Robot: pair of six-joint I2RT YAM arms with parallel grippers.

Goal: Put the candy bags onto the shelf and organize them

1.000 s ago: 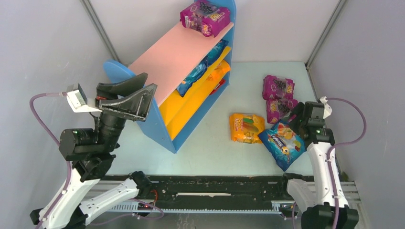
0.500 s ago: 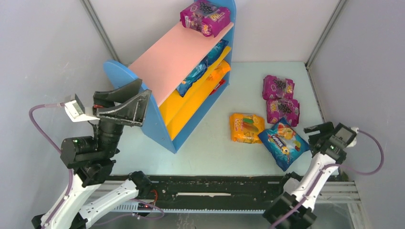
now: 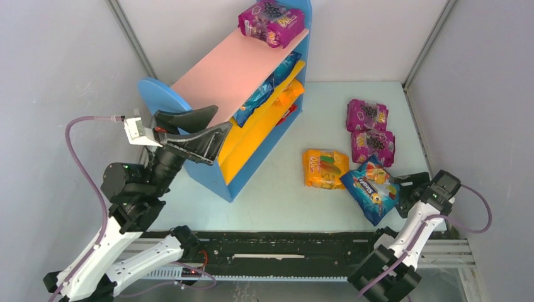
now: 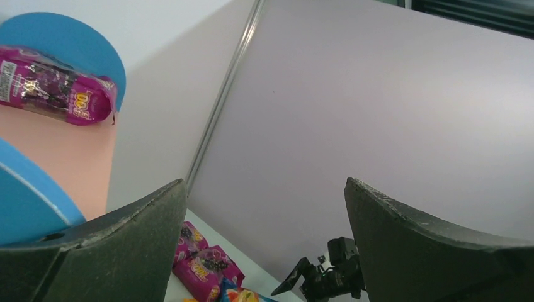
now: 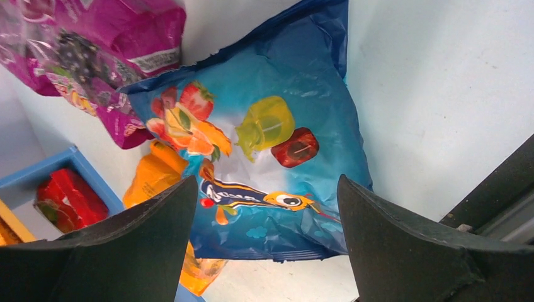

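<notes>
Down on the table [image 3: 277, 195] lie a crinkled blue bag [image 3: 373, 190] printed with fruit candies, an orange bag [image 3: 324, 168] and 2 purple bags [image 3: 367, 115] with grapes. A 3rd purple bag [image 3: 272, 22] sits on the shelf [image 3: 189, 160]'s pink top. Right claw [image 5: 266, 182], released, faces the blue bag; left claw [image 4: 264, 182] is released too.

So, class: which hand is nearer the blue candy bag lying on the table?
Right. The right hand is open just beside the blue bag; the left hand is far off, at the near end of the shelf.
</notes>
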